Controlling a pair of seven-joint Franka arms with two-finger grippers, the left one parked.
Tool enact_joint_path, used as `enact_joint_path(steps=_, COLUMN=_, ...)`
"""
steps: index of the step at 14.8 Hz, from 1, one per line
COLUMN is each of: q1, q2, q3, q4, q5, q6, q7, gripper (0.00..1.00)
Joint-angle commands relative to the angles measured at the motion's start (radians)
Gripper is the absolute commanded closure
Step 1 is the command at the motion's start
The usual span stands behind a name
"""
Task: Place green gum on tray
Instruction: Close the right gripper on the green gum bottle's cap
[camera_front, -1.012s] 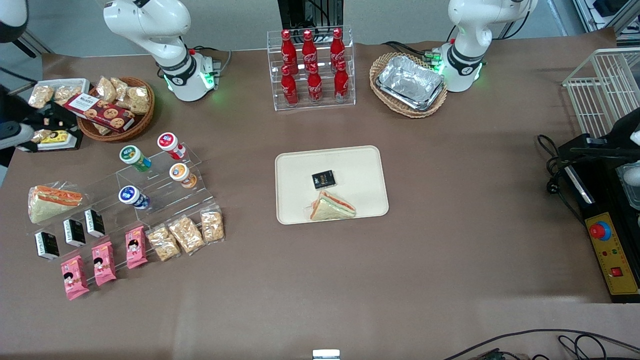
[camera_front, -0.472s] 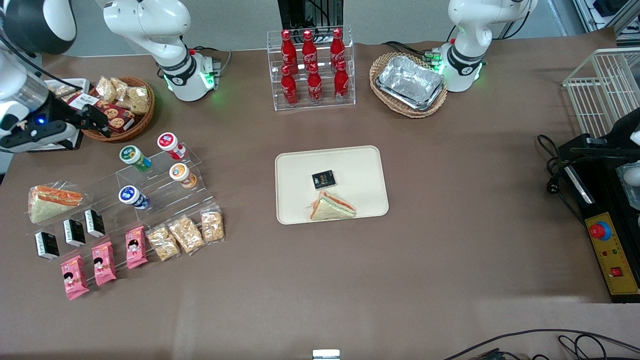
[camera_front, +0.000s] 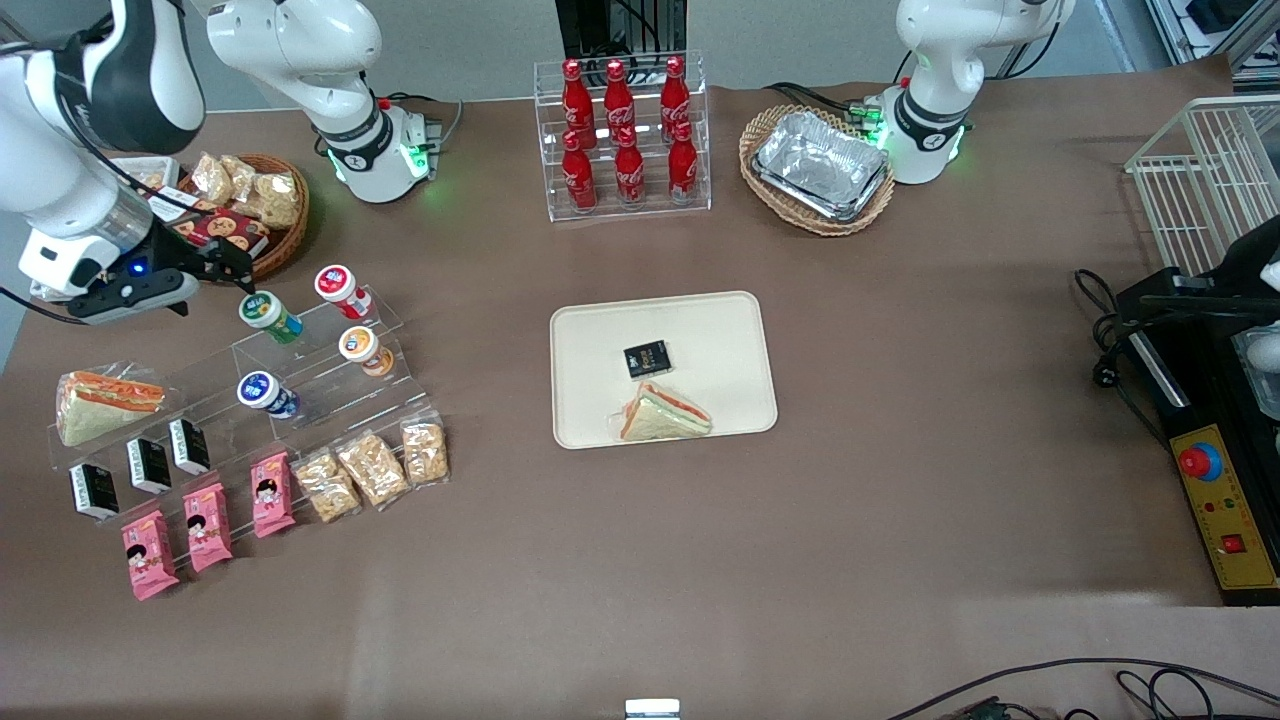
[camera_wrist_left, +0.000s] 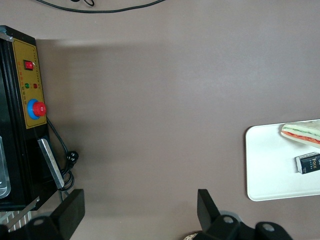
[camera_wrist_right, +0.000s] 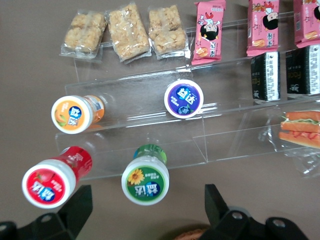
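Note:
The green gum is a small bottle with a green-and-white round lid, lying tilted on the top step of a clear acrylic stand. In the right wrist view the green gum sits between my two spread fingers. My gripper is open and empty, above the table just beside the green gum, toward the wicker snack basket. The cream-beige tray lies in the table's middle and holds a black packet and a wrapped sandwich.
On the stand are a red-lidded bottle, an orange-lidded bottle and a blue-lidded bottle. A wicker snack basket stands beside my gripper. Snack packs, pink packets and black packets lie nearer the camera. A cola rack and foil trays stand farther off.
My gripper has come in from the working arm's end of the table toward the stand, and now hangs just beside the green gum. Nothing else has moved.

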Motion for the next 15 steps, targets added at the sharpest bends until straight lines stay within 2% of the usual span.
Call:
enact_joint_path(steps=1, q1=-0.005, q2=-0.037, q3=-0.001, q4=-0.134, q5=0.017, q6=0.136, q7=-0.012, gripper=0.0)
enact_joint_path(steps=9, q1=-0.005, q2=-0.037, q3=-0.026, q4=-0.254, q5=0.018, q6=0.256, q7=-0.006, gripper=0.0)
enact_joint_path(steps=15, q1=-0.005, q2=-0.034, q3=-0.029, q4=-0.27, q5=0.018, q6=0.272, q7=-0.003, gripper=0.0)
